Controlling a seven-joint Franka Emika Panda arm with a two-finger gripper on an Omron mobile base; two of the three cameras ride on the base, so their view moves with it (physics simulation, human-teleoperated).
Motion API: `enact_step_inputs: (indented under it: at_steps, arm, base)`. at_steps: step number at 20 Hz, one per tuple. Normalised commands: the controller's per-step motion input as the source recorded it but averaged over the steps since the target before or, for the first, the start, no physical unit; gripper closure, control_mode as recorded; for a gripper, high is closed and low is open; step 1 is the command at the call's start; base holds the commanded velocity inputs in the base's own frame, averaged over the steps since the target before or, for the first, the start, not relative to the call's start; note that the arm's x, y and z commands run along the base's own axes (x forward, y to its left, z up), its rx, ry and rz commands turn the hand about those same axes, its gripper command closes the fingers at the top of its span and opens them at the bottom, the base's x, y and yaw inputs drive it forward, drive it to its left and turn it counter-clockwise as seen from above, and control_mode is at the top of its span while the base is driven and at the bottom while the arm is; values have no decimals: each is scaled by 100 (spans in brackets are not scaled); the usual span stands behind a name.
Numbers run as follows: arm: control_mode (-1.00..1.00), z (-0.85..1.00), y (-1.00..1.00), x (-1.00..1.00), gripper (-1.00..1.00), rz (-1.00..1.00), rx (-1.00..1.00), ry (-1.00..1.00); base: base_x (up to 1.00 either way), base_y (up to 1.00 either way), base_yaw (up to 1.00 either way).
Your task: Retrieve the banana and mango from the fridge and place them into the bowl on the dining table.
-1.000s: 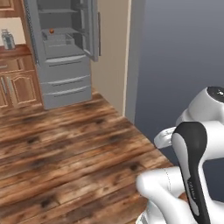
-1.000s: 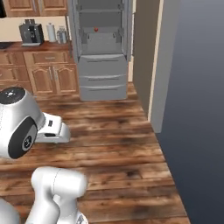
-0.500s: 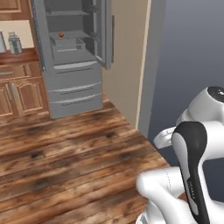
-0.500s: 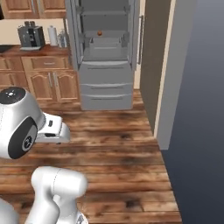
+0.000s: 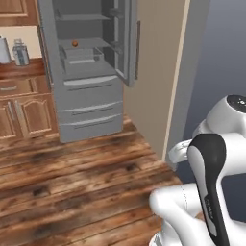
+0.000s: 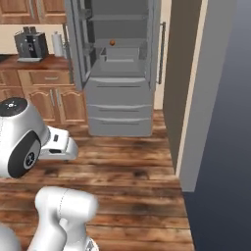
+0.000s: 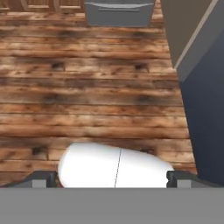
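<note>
The grey fridge [image 5: 89,103] [image 6: 120,105] stands ahead with both upper doors swung open. On a middle shelf inside sits a small round orange fruit, the mango [image 5: 75,43] [image 6: 112,42]. The banana, the bowl and the dining table are out of view. In the hand view my gripper [image 7: 111,179] points down at the wood floor, its two dark fingertips [image 7: 41,178] far apart at the bottom corners, open and holding nothing. The fridge's lowest drawer [image 7: 118,11] shows at the top of that view.
Wooden cabinets [image 5: 19,113] [image 6: 54,95] with a countertop flank the fridge's left, carrying jars [image 5: 20,52] and a coffee machine [image 6: 32,44]. A beige wall and grey partition [image 5: 163,81] [image 6: 196,93] jut out on the right. Plank floor [image 5: 81,178] lies between me and the fridge.
The base has driven toward the fridge, so the fridge and cabinets now appear larger and closer in both base views. The gripper stays open.
</note>
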Motion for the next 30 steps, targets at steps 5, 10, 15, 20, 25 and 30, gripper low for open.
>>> enact_step_inputs:
  at_steps: [5, 10, 15, 20, 25, 30]
  arm:
    - [100, 0, 0, 0, -100, 0, 0, 0]
    - [100, 0, 0, 0, -100, 0, 0, 0]
    - [100, 0, 0, 0, -100, 0, 0, 0]
    - [100, 0, 0, 0, -100, 0, 0, 0]
    - [100, 0, 0, 0, -100, 0, 0, 0]
    - [100, 0, 0, 0, -100, 0, 0, 0]
  base:
    - [100, -63, 3]
    - [100, -24, 0]
    - [100, 6, 0]
    - [100, 30, 0]
    - [100, 26, 0]
    - [100, 40, 0]
